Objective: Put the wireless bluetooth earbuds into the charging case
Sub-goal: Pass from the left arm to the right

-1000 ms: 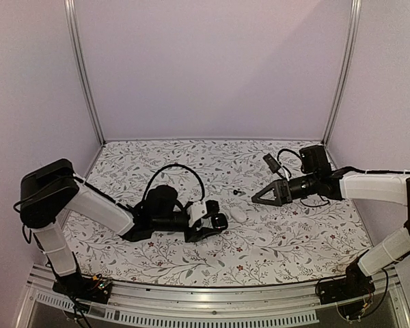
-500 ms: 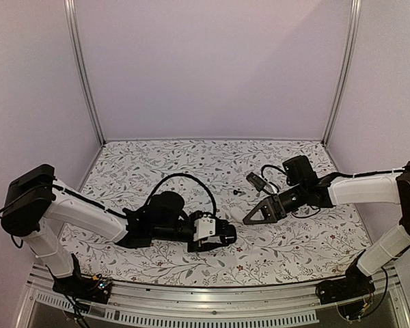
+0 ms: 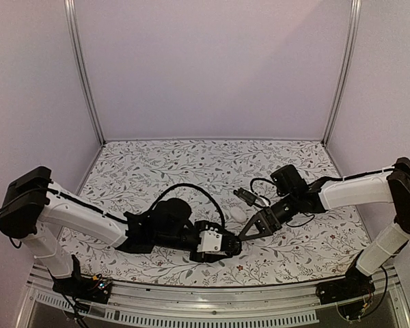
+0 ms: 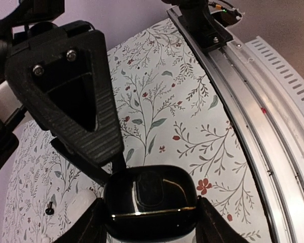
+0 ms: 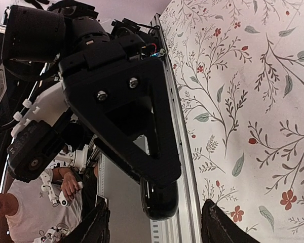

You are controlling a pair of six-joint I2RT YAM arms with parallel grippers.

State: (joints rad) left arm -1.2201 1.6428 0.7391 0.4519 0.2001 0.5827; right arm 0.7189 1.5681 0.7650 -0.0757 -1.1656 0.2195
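Both arms draw together at the near middle of the worktop [image 3: 157,164].
The left gripper [image 3: 223,246], clamped on the black charging case [image 4: 149,202], now sits further right and closer to the front rail [image 3: 191,298] than a second ago, and its forearm lies lower and more stretched out. The right gripper [image 3: 248,231] has swung in from the right side, down and leftward. Its fingers [image 4: 66,91] now come right up to the case, where earlier a clear gap lay between the two grippers.
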